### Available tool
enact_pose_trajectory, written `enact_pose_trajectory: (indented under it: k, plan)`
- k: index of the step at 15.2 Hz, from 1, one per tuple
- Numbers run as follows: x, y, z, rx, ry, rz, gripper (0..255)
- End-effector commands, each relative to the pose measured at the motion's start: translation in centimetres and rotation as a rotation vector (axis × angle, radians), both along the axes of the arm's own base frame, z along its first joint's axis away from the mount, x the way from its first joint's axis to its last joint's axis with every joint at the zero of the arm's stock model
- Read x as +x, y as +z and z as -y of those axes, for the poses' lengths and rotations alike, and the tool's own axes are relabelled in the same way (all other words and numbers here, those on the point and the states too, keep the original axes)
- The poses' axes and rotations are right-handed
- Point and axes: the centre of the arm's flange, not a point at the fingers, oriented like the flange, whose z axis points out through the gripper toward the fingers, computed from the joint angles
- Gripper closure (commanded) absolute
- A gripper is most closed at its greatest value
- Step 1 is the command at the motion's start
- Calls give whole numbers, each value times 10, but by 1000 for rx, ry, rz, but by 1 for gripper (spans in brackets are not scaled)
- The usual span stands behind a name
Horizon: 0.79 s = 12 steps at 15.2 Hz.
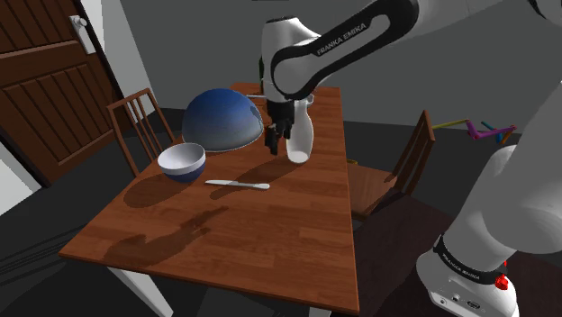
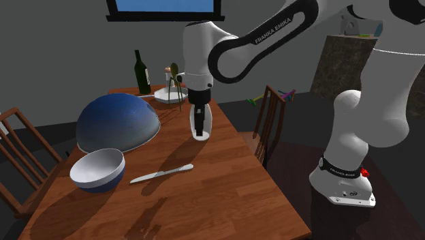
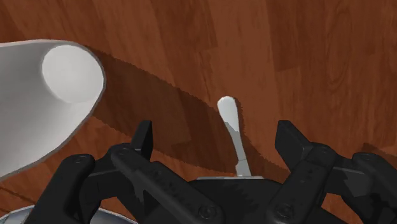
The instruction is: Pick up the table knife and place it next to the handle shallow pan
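Shoulder view: knife [image 1: 237, 185] flat on the table [image 1: 270, 243] by a bowl [image 1: 182, 160]; second exterior view: pan [image 2: 162, 99] well apart at the far end; wrist view: jaws spread, empty, poised over the knife's end, seemingly to line up a grasp.

Glossy wooden table [image 1: 270, 234] carries a smooth, pale knife [image 1: 237, 185].

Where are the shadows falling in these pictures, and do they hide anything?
Shoulder view: the arm casts soft dark patches on the table, left of the brightly lit knife. Second exterior view: similar patches lie on the near side of the knife and the bowl. Wrist view: a jagged-edged shadow band crosses the wood and the knife's shaft; nothing is hidden.
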Motion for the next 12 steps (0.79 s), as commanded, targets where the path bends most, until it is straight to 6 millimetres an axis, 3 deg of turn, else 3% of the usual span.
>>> enact_pose_trajectory:
  k: [1,12]
  plan:
    - [19,-16,-12,-1,41,-3,0]
    - [102,-109,-90,-9,259,-22,0]
